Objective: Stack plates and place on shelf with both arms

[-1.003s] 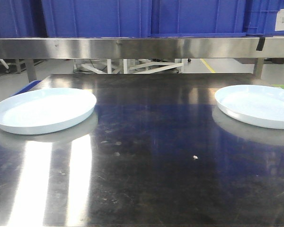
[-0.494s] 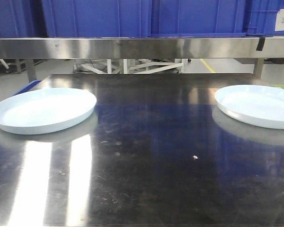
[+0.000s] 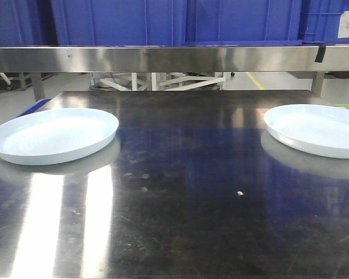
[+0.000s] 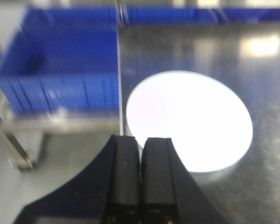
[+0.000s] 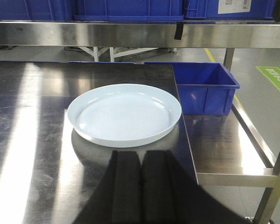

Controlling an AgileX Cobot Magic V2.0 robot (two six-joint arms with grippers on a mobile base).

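The left plate (image 3: 53,135) lies flat on the table (image 3: 186,192) near its left edge. The right plate (image 3: 317,129) lies flat near the right edge, well apart from the first. In the front view the picture's border cuts off the outer rim of the right plate. The left wrist view is blurred and overexposed, so the left plate reads as a plain white oval with no rim detail.

The left hand (image 4: 141,154) hangs short of the left plate, its fingers pressed together and holding nothing. The right hand (image 5: 141,156) sits short of the right plate, its fingers likewise pressed together; only the dark tips show.

A steel shelf (image 3: 174,58) spans the far edge and carries blue bins (image 3: 180,20), whose tops are cropped.
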